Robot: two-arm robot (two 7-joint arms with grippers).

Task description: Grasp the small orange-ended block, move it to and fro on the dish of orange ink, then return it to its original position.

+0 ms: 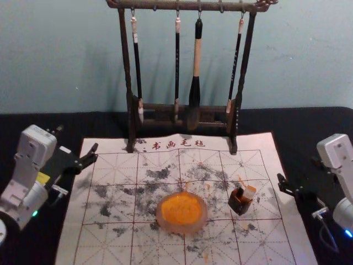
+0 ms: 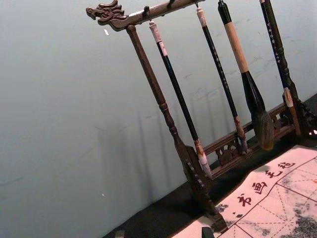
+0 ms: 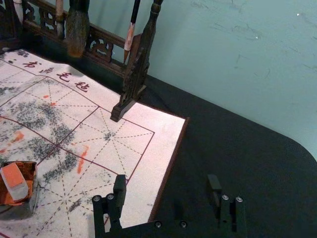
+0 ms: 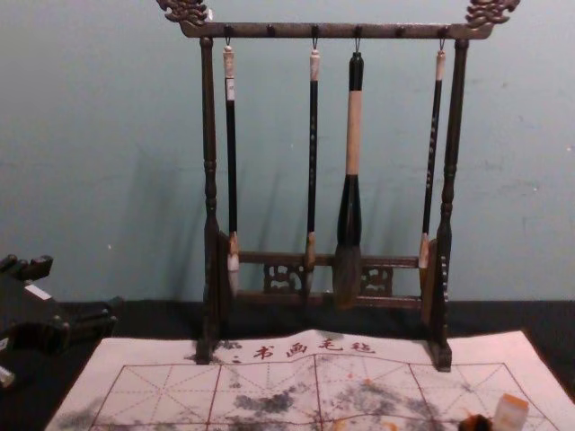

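As left gripper (image 1: 78, 139) flanks mat (image 1: 253, 143), right gripper (image 1: 299, 170) opposite, fingers spread wide

The off-white mat (image 1: 69, 245) carries dark red lines in a grid, with dashed lines crossing inside the squares, dark red characters along one edge, blotchy grey-black smudges and scattered orange marks. Bright orange ink (image 1: 181, 208) colours the middle of the dish (image 1: 160, 222), whose rim is a cloudy pinkish tone, while the whitish block (image 1: 249, 191) has an orange end and its dark brown holder (image 1: 239, 206) is stained orange. Dark brown marks the rack (image 1: 126, 66), black the desk (image 1: 33, 124), and pale blue-green the wall (image 1: 66, 61).
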